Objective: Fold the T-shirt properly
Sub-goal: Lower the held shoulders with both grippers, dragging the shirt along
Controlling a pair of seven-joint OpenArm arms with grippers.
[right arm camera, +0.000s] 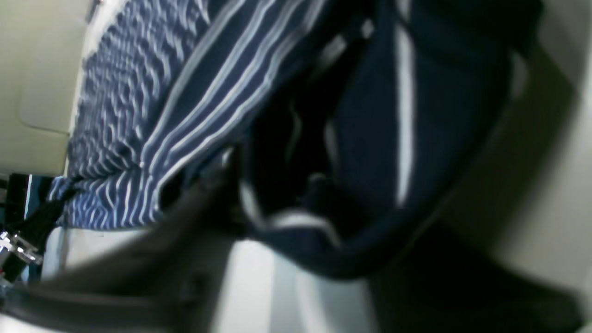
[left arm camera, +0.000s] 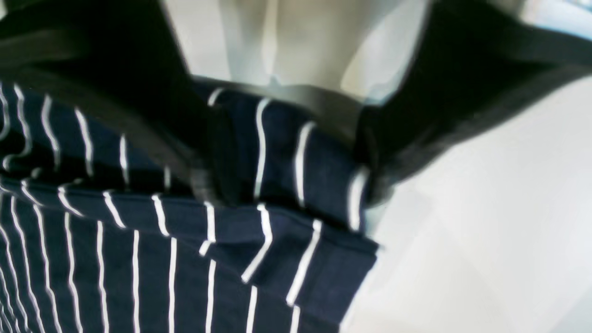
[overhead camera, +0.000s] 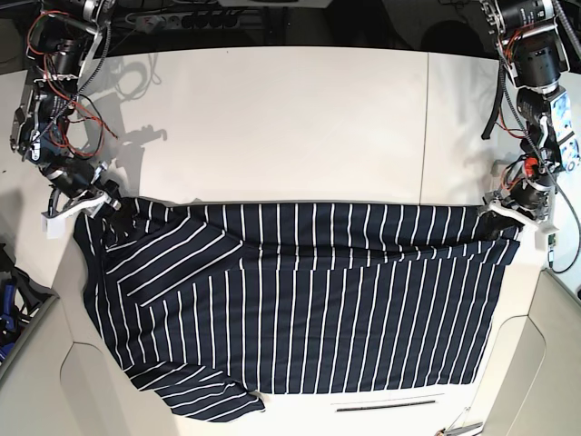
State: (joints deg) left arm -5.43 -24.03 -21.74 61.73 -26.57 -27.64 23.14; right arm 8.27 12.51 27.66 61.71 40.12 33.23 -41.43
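The T-shirt [overhead camera: 309, 300] lies spread across the table [overhead camera: 272, 118], stripes running front to back, one sleeve flopped at the near edge. Both grippers sit at its far edge, one at each corner.

Left gripper [overhead camera: 507, 211]: in its wrist view the dark fingers [left arm camera: 407, 138] straddle a bunched fold of striped cloth, hem pushed up between them. They look to be closing on the cloth, for a pinch on the corner. Bare table lies just beside the outer finger.

Right gripper [overhead camera: 83, 202]: its wrist view is blurred, but a thick wad of shirt fills the space between the fingers [right arm camera: 203, 203], rolled hem hanging below them. Reads as closing on the shirt corner.

Why held this way: likely both corners are about to be pinched so the far edge stays taut and straight between the two grippers, ready to be lifted and carried over the body as a fold. The edge between them already runs nearly straight.

Task looks early: shirt mostly flat and unfolded. Risk: thin cloth slipping from one pinch, skewing the fold.
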